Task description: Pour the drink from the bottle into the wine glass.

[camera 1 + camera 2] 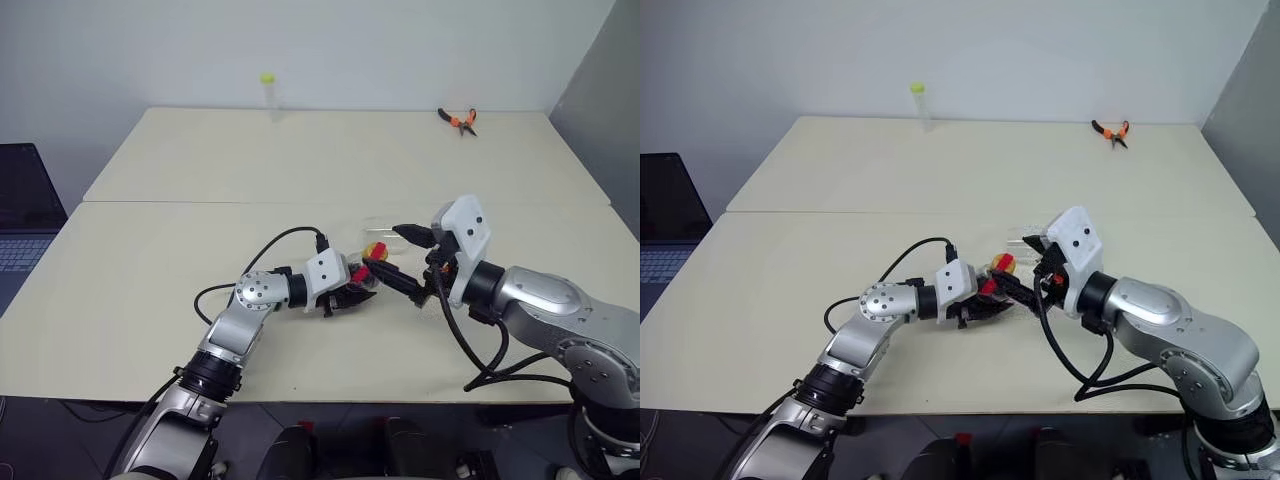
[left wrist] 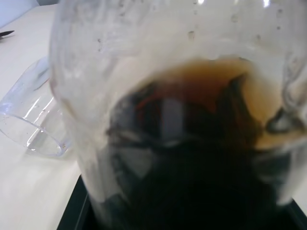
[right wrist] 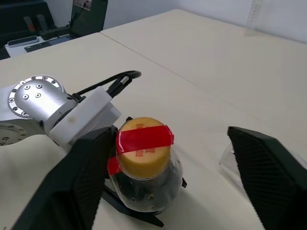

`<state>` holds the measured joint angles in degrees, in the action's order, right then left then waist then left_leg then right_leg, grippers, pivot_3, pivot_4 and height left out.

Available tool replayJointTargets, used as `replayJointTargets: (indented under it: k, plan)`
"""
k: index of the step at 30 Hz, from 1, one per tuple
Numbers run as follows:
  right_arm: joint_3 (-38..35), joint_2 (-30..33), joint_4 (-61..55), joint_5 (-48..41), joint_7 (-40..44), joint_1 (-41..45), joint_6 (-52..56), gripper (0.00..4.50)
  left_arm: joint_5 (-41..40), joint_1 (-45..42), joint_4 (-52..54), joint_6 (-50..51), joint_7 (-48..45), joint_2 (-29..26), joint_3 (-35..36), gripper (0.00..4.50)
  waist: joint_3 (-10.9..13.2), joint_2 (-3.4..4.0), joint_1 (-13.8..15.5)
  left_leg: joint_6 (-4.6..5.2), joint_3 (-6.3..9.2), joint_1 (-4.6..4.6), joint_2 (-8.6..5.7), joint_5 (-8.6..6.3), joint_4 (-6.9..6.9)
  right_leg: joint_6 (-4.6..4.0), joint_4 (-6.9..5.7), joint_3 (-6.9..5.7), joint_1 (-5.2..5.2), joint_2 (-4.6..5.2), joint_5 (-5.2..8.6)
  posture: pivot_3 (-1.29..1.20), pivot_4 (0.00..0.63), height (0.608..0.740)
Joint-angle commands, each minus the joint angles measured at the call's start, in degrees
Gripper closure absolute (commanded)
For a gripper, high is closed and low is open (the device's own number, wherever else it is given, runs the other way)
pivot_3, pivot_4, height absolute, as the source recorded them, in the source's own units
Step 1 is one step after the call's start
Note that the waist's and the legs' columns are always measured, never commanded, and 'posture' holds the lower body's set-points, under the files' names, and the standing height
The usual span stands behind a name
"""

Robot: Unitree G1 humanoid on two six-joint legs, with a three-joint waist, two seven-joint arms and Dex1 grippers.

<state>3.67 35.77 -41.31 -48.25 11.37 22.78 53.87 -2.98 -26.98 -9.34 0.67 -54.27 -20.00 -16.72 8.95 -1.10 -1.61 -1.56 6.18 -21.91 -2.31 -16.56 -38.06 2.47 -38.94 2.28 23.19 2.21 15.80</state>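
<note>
My left gripper [image 1: 348, 292] is shut on the body of the bottle [image 3: 144, 158], a small clear bottle with a yellow cap crossed by red tape. It holds the bottle near the middle of the table. The dark brown drink [image 2: 192, 182] fills the bottle's lower part. My right gripper [image 3: 168, 136] is open, with one black finger on each side of the cap, neither touching it. The clear wine glass [image 2: 33, 124] is on the table just beyond the bottle and seems to lie on its side; its stem is hidden.
A thin clear tube with a yellow-green cap [image 1: 267, 90] stands at the table's far edge. Orange-handled pliers [image 1: 458, 120] lie at the far right. A laptop [image 1: 25, 215] sits off the table's left side. A seam [image 1: 200, 202] crosses the cream tabletop.
</note>
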Motion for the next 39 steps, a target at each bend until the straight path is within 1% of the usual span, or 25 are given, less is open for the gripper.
replayJointTargets:
  k: [1,5,6,8,12,14,16,18,20,22,23,25,26,29,32,34,35,38,39]
  plan:
    - [-0.3,-0.3,-0.6,2.2,0.8,0.0,-1.2,1.67,-0.1,-1.2,1.5,-1.7,0.2,0.3,0.1,2.45,0.0,0.00,0.0,0.00,0.00,0.00,0.00,0.00,0.00,0.00,0.00,0.00,0.00,0.00,0.00,0.00,0.150,0.740]
    - [0.2,0.2,-0.6,3.8,2.2,0.0,-1.1,3.08,-0.1,-1.1,1.7,-1.7,0.3,0.3,0.2,2.46,0.0,0.00,0.0,0.00,0.00,0.00,0.00,0.00,0.00,0.00,0.00,0.00,0.00,0.00,0.00,0.00,0.150,0.740]
    - [0.3,0.4,-0.6,4.2,2.7,0.0,-1.1,3.28,-0.2,-1.1,1.8,-1.6,0.3,0.4,0.1,2.49,0.0,0.00,0.0,0.00,0.01,0.00,0.00,0.00,0.00,0.00,0.00,-0.01,0.00,0.00,0.00,0.00,0.150,0.740]
    - [0.2,0.7,-0.3,4.9,3.8,0.0,-1.4,3.27,-0.3,-1.1,2.0,-1.5,0.2,0.4,0.1,2.59,0.0,0.00,0.0,0.00,0.00,0.00,0.00,0.00,0.00,0.00,0.00,-0.01,0.00,-0.01,0.00,0.00,0.150,0.740]
    - [-0.3,2.9,2.8,6.2,10.3,0.7,-4.2,3.27,-1.4,-1.1,3.0,-0.9,-0.9,0.3,0.2,2.80,0.0,0.00,0.0,0.00,0.00,0.00,-0.01,0.00,0.00,0.00,0.01,-0.01,0.00,-0.02,0.00,0.00,0.150,0.740]
    - [1.5,7.1,8.9,10.3,21.1,2.6,-10.9,3.27,-2.9,-0.8,4.3,-0.4,-2.7,0.0,0.2,2.89,0.0,0.01,0.0,0.00,-0.02,0.00,-0.02,0.00,0.00,0.00,0.01,-0.01,0.00,-0.03,0.00,0.00,0.150,0.740]
    - [5.4,11.7,16.5,16.1,32.8,5.9,-19.4,3.27,-4.5,-0.5,5.6,0.1,-4.7,-0.4,0.2,2.97,0.0,0.03,-0.1,0.01,-0.07,0.02,-0.05,0.00,-0.01,0.01,0.02,0.01,-0.02,-0.03,0.00,0.00,0.150,0.740]
    - [9.0,14.3,22.4,20.7,40.0,9.3,-25.2,3.27,-5.3,-0.3,6.3,0.7,-5.6,-0.6,0.2,3.01,0.0,0.04,-0.2,0.02,-0.10,0.05,-0.03,0.00,0.00,0.01,0.03,0.01,-0.02,-0.06,0.00,0.00,0.150,0.740]
    - [14.7,15.9,32.7,29.5,48.9,16.4,-36.5,3.27,-6.5,0.3,8.0,1.6,-6.6,-0.8,0.4,3.08,0.1,0.09,-0.5,0.02,-0.06,0.06,0.02,0.00,0.03,0.01,0.03,-0.02,-0.02,-0.11,0.00,0.00,0.150,0.740]
    - [17.9,15.9,39.7,34.7,54.3,20.9,-44.4,3.27,-6.9,0.8,9.0,1.9,-7.0,-1.0,0.3,3.13,0.1,0.14,-0.8,0.02,-0.15,0.12,0.04,0.00,0.04,0.01,-0.01,0.06,0.01,-0.14,0.00,0.00,0.150,0.740]
    - [18.5,15.5,41.4,35.6,56.1,22.1,-46.7,3.27,-6.9,1.0,9.3,2.0,-6.9,-1.1,0.3,3.15,0.1,0.13,-0.7,0.01,-0.11,0.13,0.05,0.00,0.06,0.01,-0.01,0.03,0.00,-0.14,0.00,0.00,0.150,0.740]
    - [18.3,14.5,42.2,34.4,59.4,22.8,-48.7,3.27,-6.7,1.2,9.6,2.2,-6.5,-0.9,0.3,3.19,0.1,0.12,-0.6,0.00,-0.05,0.08,0.08,0.00,0.04,0.00,0.04,-0.02,0.00,-0.11,0.00,0.00,0.150,0.740]
    - [17.4,14.0,39.9,30.9,60.3,22.2,-45.7,3.27,-6.5,1.3,9.7,2.2,-6.2,-0.8,0.2,3.21,0.1,0.12,-0.5,-0.01,-0.06,0.06,0.07,0.01,0.05,0.00,0.07,0.00,0.00,-0.03,0.00,0.00,0.150,0.740]
    - [13.9,14.0,31.9,20.1,59.7,19.1,-32.4,3.27,-6.1,1.6,9.6,1.9,-5.4,-0.4,0.2,3.21,0.1,0.12,-0.1,-0.06,-0.08,0.01,0.04,0.03,0.02,0.00,0.12,0.05,0.01,0.12,0.00,0.00,0.150,0.740]
    - [9.2,13.2,26.0,13.5,55.6,15.7,-23.2,3.27,-5.8,1.5,9.4,1.8,-5.0,-0.2,0.2,3.22,0.1,0.12,0.3,-0.10,0.00,-0.05,-0.01,0.06,-0.01,-0.01,0.11,-0.01,0.02,0.29,0.00,0.00,0.150,0.740]
    - [4.8,12.5,21.3,8.3,50.9,12.1,-17.4,2.51,-5.4,1.2,8.6,1.3,-4.8,0.1,0.2,3.23,0.1,0.11,0.5,-0.03,0.06,-0.07,-0.02,0.01,-0.03,-0.01,0.09,-0.01,0.01,0.31,-0.01,0.00,0.150,0.740]
    - [2.3,12.2,18.7,5.5,48.3,10.1,-14.6,2.28,-5.1,0.9,8.0,1.0,-4.7,0.1,0.2,3.23,0.1,0.11,0.6,-0.02,0.08,-0.07,-0.02,0.01,-0.03,-0.01,0.09,-0.01,0.00,0.31,-0.01,0.00,0.150,0.740]
    - [-4.1,10.9,12.1,-1.4,40.5,5.7,-8.5,1.22,-4.6,0.4,6.9,0.2,-4.3,0.4,0.3,3.23,0.1,0.12,0.9,-0.02,0.05,-0.08,-0.03,0.01,-0.03,-0.01,0.07,-0.02,0.02,0.31,-0.01,0.00,0.150,0.740]
    - [-6.6,9.9,9.8,-3.5,36.7,4.0,-7.0,0.87,-4.3,0.1,6.4,-0.2,-3.9,0.5,0.3,3.23,0.1,0.12,0.9,-0.02,0.01,-0.09,-0.03,0.01,-0.03,-0.01,0.07,-0.01,0.04,0.31,-0.01,0.00,0.150,0.740]
